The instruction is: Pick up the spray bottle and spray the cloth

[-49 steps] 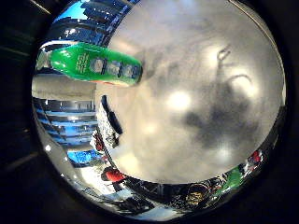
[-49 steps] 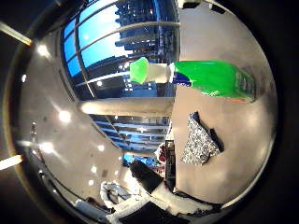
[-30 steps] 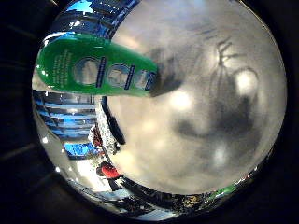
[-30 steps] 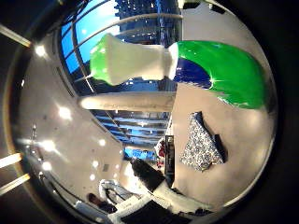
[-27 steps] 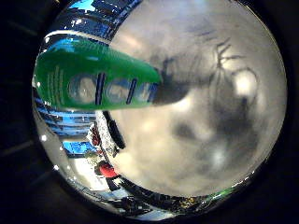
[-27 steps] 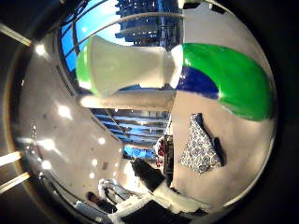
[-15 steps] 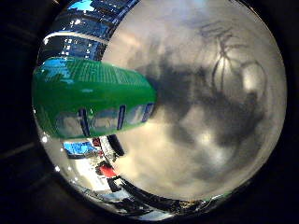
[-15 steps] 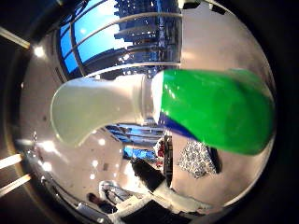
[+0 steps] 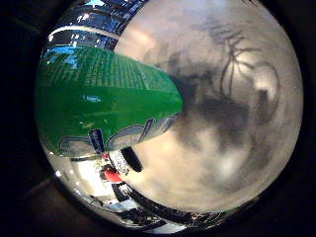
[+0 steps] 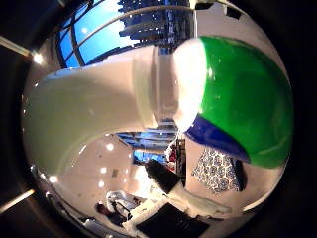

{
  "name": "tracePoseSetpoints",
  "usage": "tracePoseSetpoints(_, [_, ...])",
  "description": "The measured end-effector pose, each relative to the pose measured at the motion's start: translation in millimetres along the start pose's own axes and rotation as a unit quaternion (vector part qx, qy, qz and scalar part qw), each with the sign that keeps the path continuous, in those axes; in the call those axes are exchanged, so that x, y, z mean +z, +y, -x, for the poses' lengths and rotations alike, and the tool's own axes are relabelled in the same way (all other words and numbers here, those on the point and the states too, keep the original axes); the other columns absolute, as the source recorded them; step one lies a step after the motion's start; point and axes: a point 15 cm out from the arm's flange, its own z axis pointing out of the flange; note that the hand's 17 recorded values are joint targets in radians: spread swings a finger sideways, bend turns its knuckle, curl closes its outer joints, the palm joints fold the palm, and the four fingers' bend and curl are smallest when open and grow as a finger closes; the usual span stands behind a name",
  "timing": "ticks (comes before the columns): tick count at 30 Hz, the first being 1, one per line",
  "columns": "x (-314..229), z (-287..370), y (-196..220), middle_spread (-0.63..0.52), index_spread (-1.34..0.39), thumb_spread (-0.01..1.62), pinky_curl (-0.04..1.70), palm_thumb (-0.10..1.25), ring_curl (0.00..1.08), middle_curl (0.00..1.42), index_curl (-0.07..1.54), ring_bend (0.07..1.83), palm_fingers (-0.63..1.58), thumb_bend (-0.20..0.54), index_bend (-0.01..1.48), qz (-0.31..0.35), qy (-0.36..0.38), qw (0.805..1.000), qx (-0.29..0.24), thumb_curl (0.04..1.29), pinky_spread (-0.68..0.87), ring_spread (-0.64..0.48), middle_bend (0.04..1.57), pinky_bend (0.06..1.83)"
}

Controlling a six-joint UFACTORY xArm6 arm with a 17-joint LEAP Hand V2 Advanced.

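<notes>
The spray bottle stands on the pale table (image 9: 242, 158). Its green body (image 9: 99, 99) fills much of the little finger side palm view, so it is close to the palm. The thumb side palm view shows its green body (image 10: 243, 94) with a blue label band and its white spray head (image 10: 89, 109), also very near. The black and white patterned cloth (image 10: 220, 169) lies on the table beyond the bottle. A white and black part of my hand (image 10: 183, 200) shows at the edge of the thumb side view. Whether the fingers are curled cannot be seen.
The hand's dark shadow (image 9: 232, 84) falls on the table beside the bottle. Beyond the table's edge are large windows (image 10: 99, 35) and room clutter (image 9: 114, 173).
</notes>
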Motion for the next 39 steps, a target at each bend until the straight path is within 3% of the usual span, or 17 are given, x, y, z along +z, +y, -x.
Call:
tracePoseSetpoints(4, [10, -2, 0, -0.06, -0.2, 0.92, 0.29, 0.48, 0.35, 0.42, 0.23, 0.64, 0.38, -0.026, 0.14, 0.005, 0.009, 1.0, 0.0, 0.3, 0.31, -0.02, 0.45, 0.47])
tracePoseSetpoints(7, [16, -4, -2, -0.14, -0.24, 0.92, 0.3, 0.49, 0.42, 0.5, 0.25, 0.83, 0.52, -0.026, 0.17, 0.005, 0.02, 1.0, -0.003, 0.3, 0.13, -0.14, 0.57, 0.51])
tracePoseSetpoints(10, [22, -8, -5, -0.21, -0.31, 0.91, 0.37, 0.53, 0.49, 0.57, 0.27, 1.01, 0.75, -0.021, 0.19, 0.003, 0.034, 0.999, -0.003, 0.3, -0.09, -0.22, 0.64, 0.74])
tracePoseSetpoints(13, [23, -6, -14, -0.28, -0.39, 0.9, 0.49, 0.57, 0.59, 0.68, 0.34, 1.13, 0.77, -0.021, 0.28, -0.001, 0.044, 0.999, -0.013, 0.31, -0.24, -0.27, 0.7, 0.97])
tracePoseSetpoints(15, [26, -6, -16, -0.31, -0.43, 0.9, 0.55, 0.58, 0.63, 0.74, 0.38, 1.18, 0.79, -0.024, 0.34, -0.002, 0.049, 0.999, -0.012, 0.31, -0.27, -0.29, 0.73, 1.07])
tracePoseSetpoints(22, [19, 6, -37, -0.4, -0.54, 0.89, 0.82, 0.67, 0.8, 1.04, 0.76, 1.37, 0.74, -0.024, 0.82, -0.03, 0.041, 0.999, -0.017, 0.32, -0.27, -0.32, 1.0, 1.36])
tracePoseSetpoints(28, [7, 12, -48, -0.38, -0.5, 0.9, 0.97, 0.73, 0.87, 1.13, 0.98, 1.43, 0.78, -0.018, 1.04, -0.055, 0.029, 0.998, -0.016, 0.32, -0.23, -0.3, 1.16, 1.43])
tracePoseSetpoints(34, [-5, 9, -53, -0.28, -0.39, 0.93, 1.07, 0.96, 0.89, 1.07, 1.02, 1.38, 0.98, 0.003, 1.11, -0.07, 0.022, 0.997, -0.01, 0.4, -0.19, -0.28, 1.26, 1.33])
tracePoseSetpoints(39, [-5, 18, -51, -0.22, -0.32, 0.96, 1.16, 1.05, 0.89, 1.0, 1.01, 1.35, 1.04, -0.007, 1.1, -0.066, 0.009, 0.998, -0.012, 0.46, -0.17, -0.27, 1.28, 1.24])
